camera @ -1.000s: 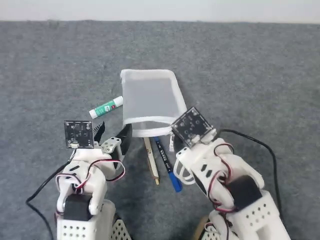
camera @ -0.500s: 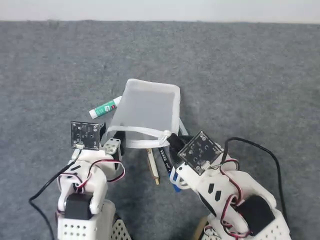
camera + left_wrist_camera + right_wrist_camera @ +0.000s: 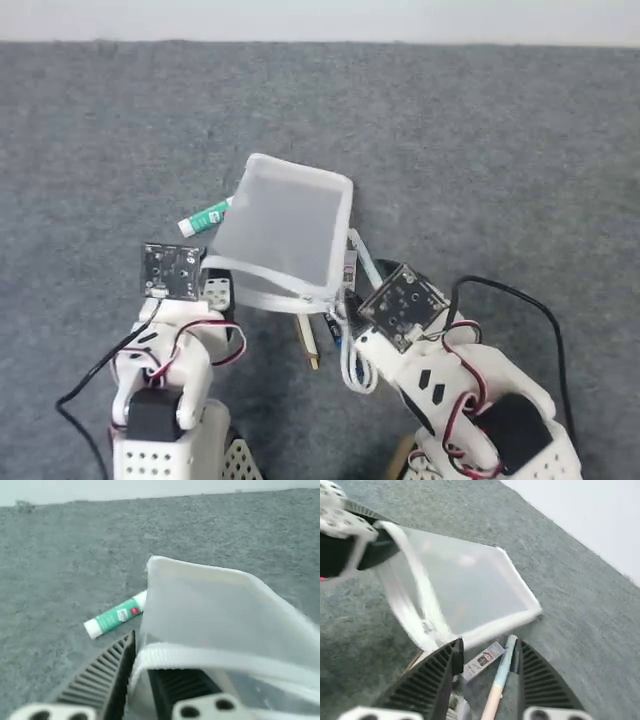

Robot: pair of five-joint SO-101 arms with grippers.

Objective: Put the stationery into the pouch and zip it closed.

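- The pouch (image 3: 285, 228) lies mid-table on the grey carpet (image 3: 500, 150), its open zip edge raised and facing the arms.
- The left gripper (image 3: 139, 652) is clenched on that zip edge at the pouch's left corner.
- The right gripper (image 3: 486, 650) sits just beside the zip edge's right end. A pale pen (image 3: 363, 260) runs out from it along the pouch's right side; I cannot tell whether it grips the pen.
- The glue stick (image 3: 204, 216) lies on the carpet outside the pouch, one end at the pouch's left edge.
- The pencil (image 3: 308, 345) and a blue pen (image 3: 334, 330) lie between the arms, below the zip edge, also outside.
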